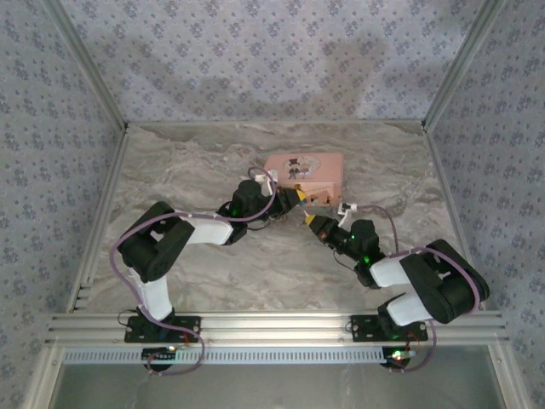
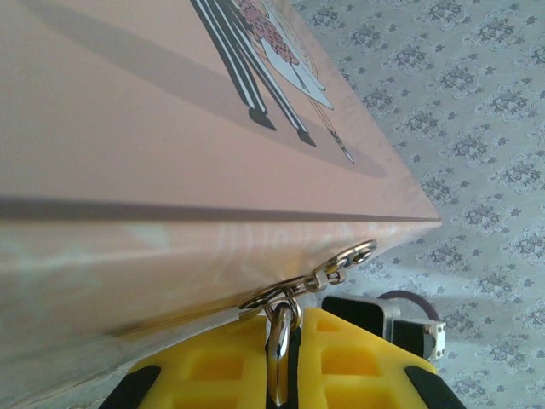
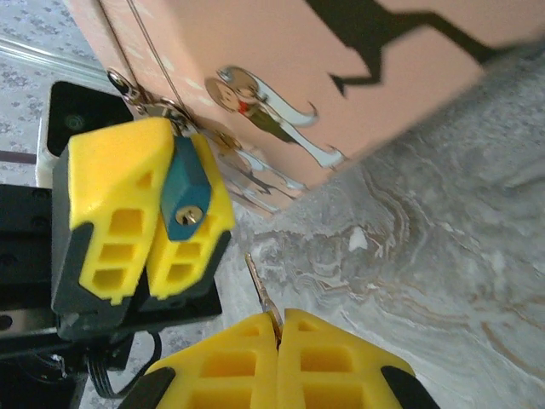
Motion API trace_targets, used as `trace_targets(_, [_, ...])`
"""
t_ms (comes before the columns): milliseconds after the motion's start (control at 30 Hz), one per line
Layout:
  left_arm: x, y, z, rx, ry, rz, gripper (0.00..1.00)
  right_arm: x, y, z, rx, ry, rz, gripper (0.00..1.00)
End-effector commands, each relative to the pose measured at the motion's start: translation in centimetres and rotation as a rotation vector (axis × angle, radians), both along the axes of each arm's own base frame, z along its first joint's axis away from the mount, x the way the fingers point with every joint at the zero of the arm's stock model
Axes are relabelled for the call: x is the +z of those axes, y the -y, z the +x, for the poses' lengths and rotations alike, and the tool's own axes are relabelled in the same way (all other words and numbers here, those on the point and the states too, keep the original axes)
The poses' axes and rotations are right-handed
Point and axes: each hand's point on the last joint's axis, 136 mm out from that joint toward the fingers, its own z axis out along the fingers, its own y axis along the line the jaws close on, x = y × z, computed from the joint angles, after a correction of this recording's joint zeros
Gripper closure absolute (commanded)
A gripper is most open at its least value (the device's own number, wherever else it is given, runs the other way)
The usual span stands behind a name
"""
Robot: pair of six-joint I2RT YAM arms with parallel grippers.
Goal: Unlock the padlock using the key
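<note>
The padlock (image 3: 186,194) is a tiny dark lock with a brass keyhole facing my right wrist camera. It hangs from the metal hasp (image 2: 341,264) on the pink tin's (image 1: 302,170) front. My left gripper (image 2: 294,319) is shut on the padlock (image 2: 283,349), its yellow fingers (image 3: 115,170) on either side of the body. My right gripper (image 3: 279,317) is shut on the key (image 3: 262,285), whose thin blade sticks out towards the lock. The key tip is a short way below and right of the keyhole, not touching it. In the top view, the left gripper (image 1: 296,198) and right gripper (image 1: 311,221) nearly meet before the tin.
The pink tin (image 3: 298,77) with its cartoon couple stands on the marble-patterned table (image 1: 213,264) near the back centre. Patterned walls (image 1: 255,51) and aluminium posts close in the back and both sides. An aluminium rail (image 1: 272,328) runs along the near edge.
</note>
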Motion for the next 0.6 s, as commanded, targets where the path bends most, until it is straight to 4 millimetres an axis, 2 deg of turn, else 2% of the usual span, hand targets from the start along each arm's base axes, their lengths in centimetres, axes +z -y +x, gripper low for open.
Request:
trace_targets(0, [2.3, 0.0, 0.1, -0.008, 0.042, -0.068, 1.0, 1.4, 0.1, -0.4, -0.017, 0.03, 0.019, 1.0])
trace_targets(300, [2.1, -0.3, 0.1, -0.001, 0.04, -0.077, 1.0, 4.6, 1.2, -0.9, -0.048, 0.075, -0.008, 1.0])
trace_targets(567, [2.5, -0.1, 0.2, -0.004, 0.039, -0.09, 1.0, 3.4, 0.1, 0.2, -0.023, 0.044, 0.022, 1.0])
